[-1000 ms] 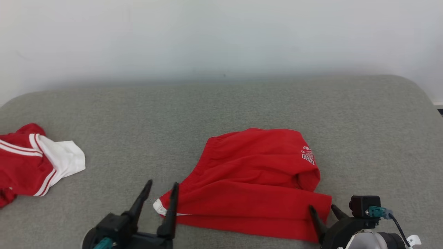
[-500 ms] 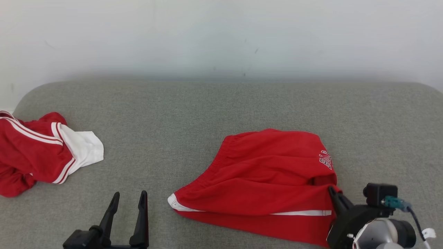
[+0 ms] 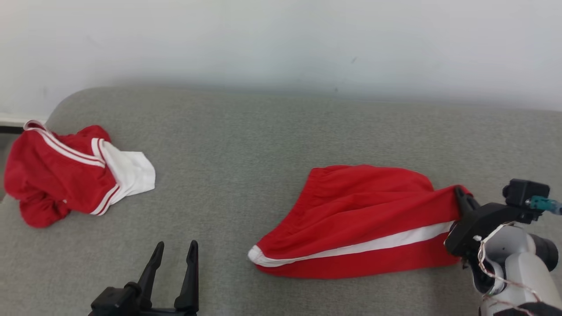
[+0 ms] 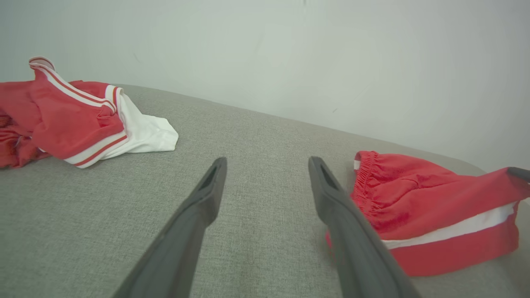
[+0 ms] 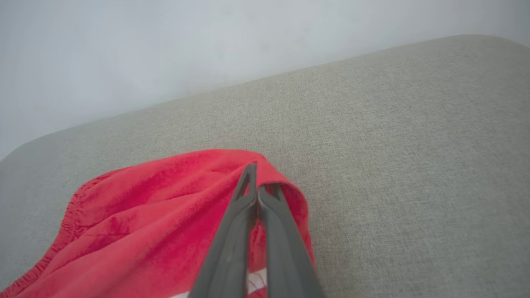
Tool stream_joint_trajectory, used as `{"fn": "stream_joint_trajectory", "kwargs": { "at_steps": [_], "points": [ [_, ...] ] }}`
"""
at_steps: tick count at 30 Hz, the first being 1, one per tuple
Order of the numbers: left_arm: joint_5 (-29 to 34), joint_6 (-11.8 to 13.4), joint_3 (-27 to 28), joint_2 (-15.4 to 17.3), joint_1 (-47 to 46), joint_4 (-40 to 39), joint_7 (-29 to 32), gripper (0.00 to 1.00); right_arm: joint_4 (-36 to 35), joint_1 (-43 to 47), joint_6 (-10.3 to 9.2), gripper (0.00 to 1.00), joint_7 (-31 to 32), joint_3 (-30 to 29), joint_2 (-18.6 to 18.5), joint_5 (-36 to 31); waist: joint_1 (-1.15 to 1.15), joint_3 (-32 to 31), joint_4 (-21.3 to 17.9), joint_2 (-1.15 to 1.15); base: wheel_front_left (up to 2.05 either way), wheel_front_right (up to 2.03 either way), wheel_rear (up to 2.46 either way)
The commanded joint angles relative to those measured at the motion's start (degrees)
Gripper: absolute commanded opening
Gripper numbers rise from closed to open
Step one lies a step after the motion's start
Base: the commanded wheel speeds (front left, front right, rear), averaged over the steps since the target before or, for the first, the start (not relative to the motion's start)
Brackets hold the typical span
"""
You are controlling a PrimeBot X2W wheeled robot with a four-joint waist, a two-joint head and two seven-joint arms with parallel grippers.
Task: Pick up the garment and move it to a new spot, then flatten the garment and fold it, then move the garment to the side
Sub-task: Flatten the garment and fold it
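The garment [image 3: 364,210] is a pair of red shorts with a white side stripe, lying on the grey cushion right of centre. My right gripper [image 3: 461,195] is shut on its right edge, which is raised off the cushion and pulled taut. In the right wrist view the closed fingers [image 5: 248,194] pinch a fold of the garment [image 5: 145,215]. My left gripper [image 3: 175,245] stands open at the lower left, holding nothing, a short way left of the shorts' white-trimmed corner. In the left wrist view the garment [image 4: 414,198] lies just right of the left gripper [image 4: 267,163].
A second red and white piece of clothing [image 3: 66,175] lies crumpled at the cushion's far left edge, also in the left wrist view [image 4: 74,120]. The grey cushion [image 3: 241,145] runs back to a pale wall [image 3: 281,39]. Bare cushion lies between the two pieces.
My right gripper has shut on the garment's right edge and drawn it up and rightward, spreading it so the white stripe shows. The left gripper has backed away from it. The head camera has shifted.
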Motion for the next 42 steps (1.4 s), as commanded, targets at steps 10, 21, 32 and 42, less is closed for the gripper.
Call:
{"fn": "stream_joint_trajectory", "kwargs": {
  "at_steps": [10, 21, 32, 42],
  "points": [
    [-0.15, -0.98, -1.53, -0.17, -1.75, 1.66, 0.88, 1.00, 14.63, -9.04, 0.06, 0.44, -5.47, 0.15, -3.09, -0.93, 0.00, 1.81, 4.08, 0.00, 0.00, 0.00, 0.00],
    [-0.85, -0.70, -2.04, 0.36, 0.28, 2.08, 1.76, 1.00, 18.32, -5.46, 0.06, 1.00, -0.97, 0.00, -4.31, 1.04, 0.00, -1.75, 0.78, 0.00, 0.00, 0.00, 0.00],
    [0.36, -2.55, -4.30, 3.40, -0.90, 2.95, 5.69, 1.00, 4.68, 3.31, 0.06, 1.00, 4.84, -0.68, -3.61, 1.82, 0.00, -3.46, -3.64, 0.00, 0.00, 0.00, 0.00],
    [3.74, -7.95, -11.16, 6.88, -8.71, 8.27, 14.26, 1.00, -6.31, 7.78, 0.06, 1.00, 9.69, -0.24, -1.27, 1.67, 0.00, -1.35, -5.23, 0.00, 0.00, 0.00, 0.00]
  ]
}}
